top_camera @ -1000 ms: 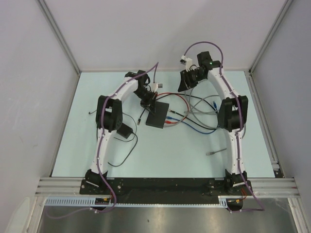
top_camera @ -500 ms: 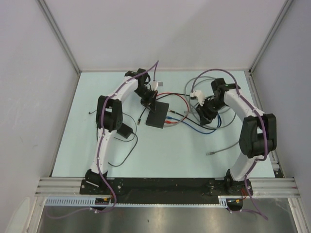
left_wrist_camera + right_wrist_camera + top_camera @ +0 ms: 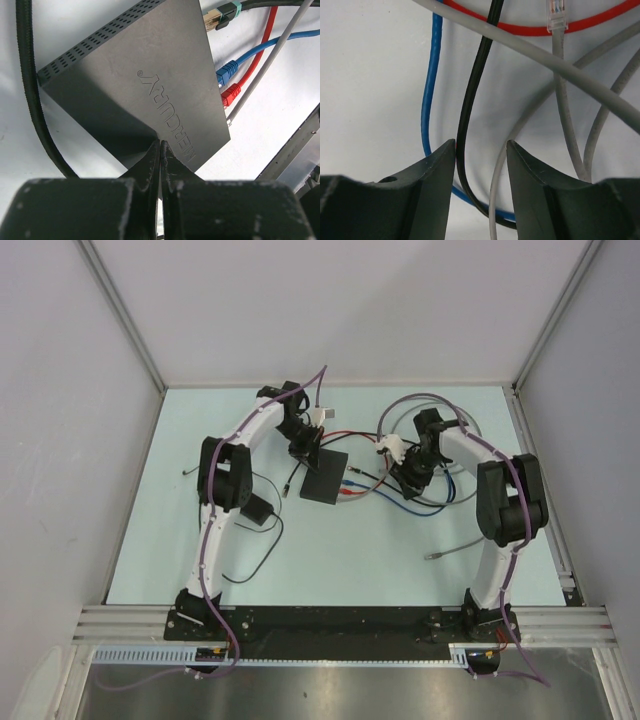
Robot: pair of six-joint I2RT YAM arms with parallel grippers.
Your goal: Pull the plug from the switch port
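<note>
The switch (image 3: 325, 478) is a flat black box in mid table; the left wrist view shows its lettered top (image 3: 150, 75). A blue plug (image 3: 227, 70) and a red plug (image 3: 231, 94) sit in its port side, and a black plug with a teal band (image 3: 220, 15) lies at the same edge. My left gripper (image 3: 307, 450) is shut, its tips (image 3: 160, 145) resting on the switch top. My right gripper (image 3: 408, 474) is open and low over the cables right of the switch. A black cable (image 3: 470, 115) and a grey cable (image 3: 500, 165) run between its jaws (image 3: 481, 145).
A small black power adapter (image 3: 260, 510) with a thin cord lies by the left arm. A loose grey cable end (image 3: 432, 555) lies near the right arm. A clear loose plug (image 3: 556, 15) and red, blue and grey cables cross the table under the right gripper.
The right arm has swung from the far side down over the cables beside the switch. The left arm and switch have not moved.
</note>
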